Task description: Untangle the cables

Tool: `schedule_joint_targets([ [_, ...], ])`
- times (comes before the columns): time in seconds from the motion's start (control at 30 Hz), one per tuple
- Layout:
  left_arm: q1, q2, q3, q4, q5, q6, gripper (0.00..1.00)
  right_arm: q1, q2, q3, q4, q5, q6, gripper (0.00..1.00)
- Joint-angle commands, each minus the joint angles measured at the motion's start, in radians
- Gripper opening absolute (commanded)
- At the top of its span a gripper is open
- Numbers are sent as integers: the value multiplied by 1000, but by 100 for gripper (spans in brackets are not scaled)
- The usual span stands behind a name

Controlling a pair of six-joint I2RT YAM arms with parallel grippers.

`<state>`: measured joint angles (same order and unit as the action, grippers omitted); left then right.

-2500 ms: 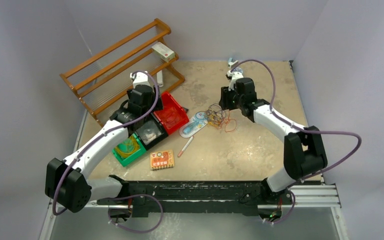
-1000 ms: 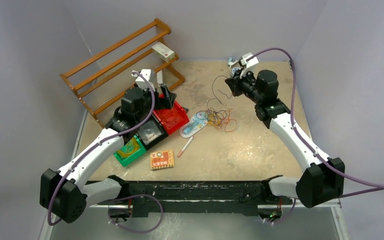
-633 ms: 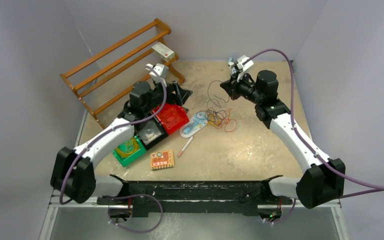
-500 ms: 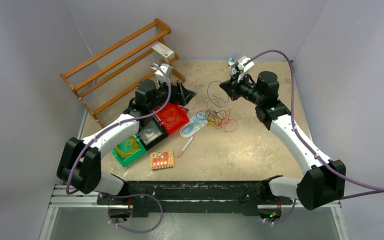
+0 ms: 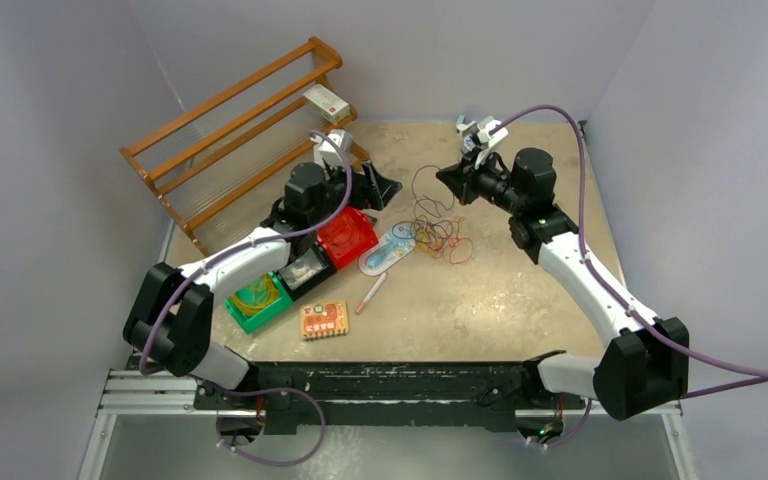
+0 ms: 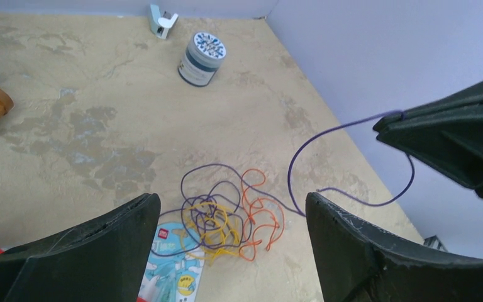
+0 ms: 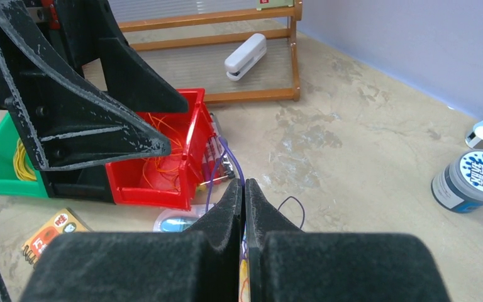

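Note:
The cables (image 5: 438, 236) lie in a loose knot of purple, yellow and orange loops (image 6: 226, 217) at mid-table, partly over a blue blister pack (image 5: 388, 248). My right gripper (image 5: 443, 177) hangs above and behind the knot, shut on the purple cable (image 7: 231, 157). That cable arcs up from the knot to the right gripper's tips (image 6: 390, 119), and its free end curls below them. My left gripper (image 5: 385, 187) is open and points at the knot from the left. In the left wrist view the knot shows between its fingers (image 6: 100, 251), which are clear of it.
Red (image 5: 345, 235), black (image 5: 300, 265) and green (image 5: 258, 297) bins stand in a row under the left arm. A wooden rack (image 5: 230, 130) with a stapler (image 7: 246, 55) is at back left. A jar (image 7: 471, 179), a pen (image 5: 370, 293) and an orange notepad (image 5: 323, 319) lie around.
My right gripper has risen from the knot and drawn the purple cable up with it. The left arm has swung from over the bins toward the knot, its gripper staying open.

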<state>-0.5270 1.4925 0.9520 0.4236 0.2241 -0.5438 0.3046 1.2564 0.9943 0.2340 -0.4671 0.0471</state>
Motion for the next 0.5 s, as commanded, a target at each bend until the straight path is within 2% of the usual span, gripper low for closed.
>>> schedule_joint_targets([
  [0.0,1,23,28,121,-18,-57,85,-3,-32,-1,70,-40,32,0],
  [0.1,0,73,40,192,71,-102,83,-3,-27,3,63,-42,33,0],
  [0.2,-12,109,11,315,96,-145,81,-3,-23,14,42,-44,26,0],
  [0.3,-32,123,12,327,95,-128,79,-4,-24,20,24,-44,19,0],
  [0.47,-52,154,36,328,95,-120,70,-3,-29,16,22,-51,25,0],
])
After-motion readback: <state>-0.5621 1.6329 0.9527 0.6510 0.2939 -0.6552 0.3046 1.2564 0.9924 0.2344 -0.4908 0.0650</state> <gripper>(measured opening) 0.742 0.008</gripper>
